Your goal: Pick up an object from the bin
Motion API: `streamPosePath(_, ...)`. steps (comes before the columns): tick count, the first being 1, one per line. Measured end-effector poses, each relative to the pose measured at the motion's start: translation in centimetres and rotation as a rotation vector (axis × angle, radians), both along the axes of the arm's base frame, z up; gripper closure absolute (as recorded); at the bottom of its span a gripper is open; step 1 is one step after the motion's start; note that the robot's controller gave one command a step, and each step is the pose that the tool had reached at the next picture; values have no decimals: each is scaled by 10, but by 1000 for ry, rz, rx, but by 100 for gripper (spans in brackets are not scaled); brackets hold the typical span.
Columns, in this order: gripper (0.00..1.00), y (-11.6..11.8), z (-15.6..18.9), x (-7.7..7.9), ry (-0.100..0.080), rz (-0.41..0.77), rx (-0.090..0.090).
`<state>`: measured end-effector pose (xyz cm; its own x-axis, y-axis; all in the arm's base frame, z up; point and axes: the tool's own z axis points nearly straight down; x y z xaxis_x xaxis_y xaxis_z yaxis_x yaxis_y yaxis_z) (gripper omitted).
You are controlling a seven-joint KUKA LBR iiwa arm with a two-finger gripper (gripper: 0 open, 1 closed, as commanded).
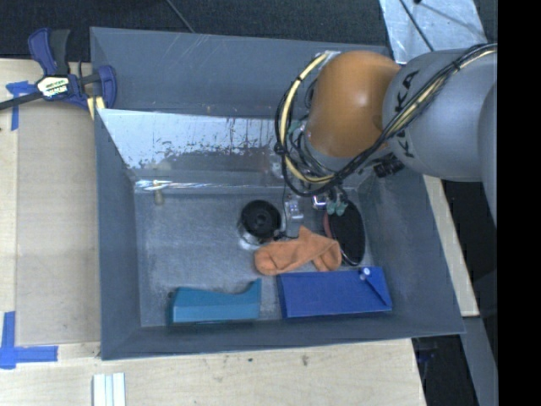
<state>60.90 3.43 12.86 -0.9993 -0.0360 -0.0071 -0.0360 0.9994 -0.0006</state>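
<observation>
The orange cloth lies crumpled near the middle of the bin, a bit to the right, and it looks like the thing most likely to be picked. The jaws hang low just above its top edge, under the arm's orange cover. I cannot tell if the jaws are apart or together. Nothing can be seen between them, so I think the pick is not done yet: the grab and the lift are left. Just left of the jaws sits a black round thing. Just right of them lies a black oval thing, touching the cloth. In front of the cloth lies a flat blue box, and left of that a teal block. That makes one of each, five things in all.
</observation>
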Motion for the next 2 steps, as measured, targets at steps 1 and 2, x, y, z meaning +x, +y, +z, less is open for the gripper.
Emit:
streamPosePath(1, 100, 16, -40, 0, 2, -29, 1)
streamPosePath(2, 100, 16, -40, 0, 2, -30, 1)
